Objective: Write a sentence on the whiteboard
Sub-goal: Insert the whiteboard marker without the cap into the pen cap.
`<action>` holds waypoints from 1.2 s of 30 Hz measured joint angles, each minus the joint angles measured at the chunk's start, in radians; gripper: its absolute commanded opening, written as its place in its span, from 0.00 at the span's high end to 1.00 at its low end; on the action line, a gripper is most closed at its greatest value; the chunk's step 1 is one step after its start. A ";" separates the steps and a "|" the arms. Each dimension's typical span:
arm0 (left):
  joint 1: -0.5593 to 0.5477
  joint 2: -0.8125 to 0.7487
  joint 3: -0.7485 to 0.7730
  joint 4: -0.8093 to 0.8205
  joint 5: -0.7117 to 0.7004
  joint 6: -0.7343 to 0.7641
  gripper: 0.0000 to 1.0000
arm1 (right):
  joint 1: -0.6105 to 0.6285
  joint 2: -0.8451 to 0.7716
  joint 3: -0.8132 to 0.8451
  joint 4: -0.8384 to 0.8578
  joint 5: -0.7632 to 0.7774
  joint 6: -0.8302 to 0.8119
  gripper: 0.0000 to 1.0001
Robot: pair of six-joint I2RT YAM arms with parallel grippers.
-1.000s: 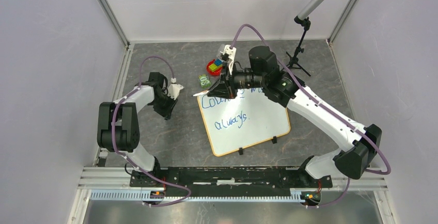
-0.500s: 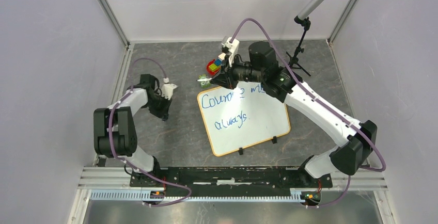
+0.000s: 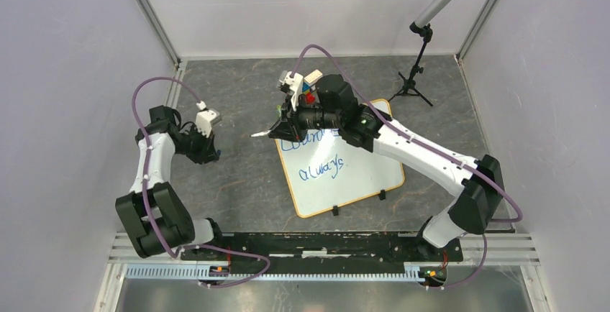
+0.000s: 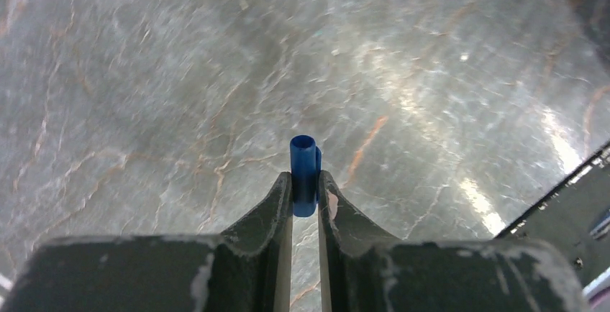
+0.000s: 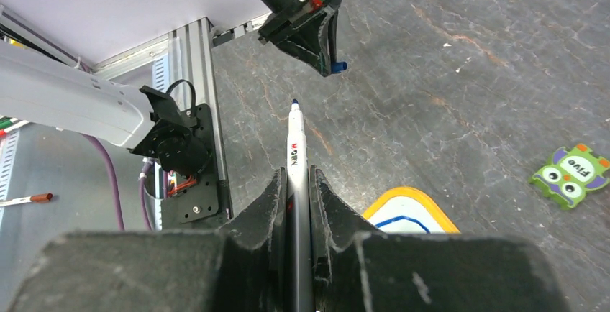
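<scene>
The whiteboard (image 3: 360, 175) lies flat on the table, its yellow-rimmed corner (image 5: 410, 195) also showing in the right wrist view. The sentence (image 3: 324, 170) is in blue; "always" reads clearly, and the upper line is partly under my right arm. My right gripper (image 3: 277, 131) (image 5: 295, 175) is shut on a white marker (image 5: 295, 139), uncapped, held off the board's left corner with its tip toward the left arm. My left gripper (image 3: 214, 155) (image 4: 305, 182) is shut on a blue marker cap (image 4: 305, 168) above the bare table. A gap separates the marker tip and the cap (image 5: 339, 66).
A black tripod stand (image 3: 412, 82) stands at the back right. Coloured blocks (image 3: 311, 90) sit behind my right wrist. A green owl card (image 5: 572, 175) lies beside the board. The left arm's base (image 5: 180, 154) and the metal frame rail (image 5: 190, 53) are at the front left.
My right arm has moved a little left with the marker. My left arm has closed on the cap and lifted it.
</scene>
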 measured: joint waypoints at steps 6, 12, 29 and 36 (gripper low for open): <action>-0.013 -0.169 -0.050 -0.069 0.129 0.130 0.97 | 0.020 0.031 -0.037 0.031 0.040 0.028 1.00; -0.081 -0.296 -0.107 -0.081 0.200 0.190 0.97 | 0.026 0.043 -0.110 0.049 0.067 0.055 1.00; -0.199 -0.297 -0.038 -0.200 0.235 0.404 0.97 | 0.068 0.094 -0.134 0.071 0.069 0.075 1.00; -0.272 -0.299 0.047 -0.299 0.192 0.515 0.97 | 0.070 0.095 -0.130 0.077 0.048 0.074 1.00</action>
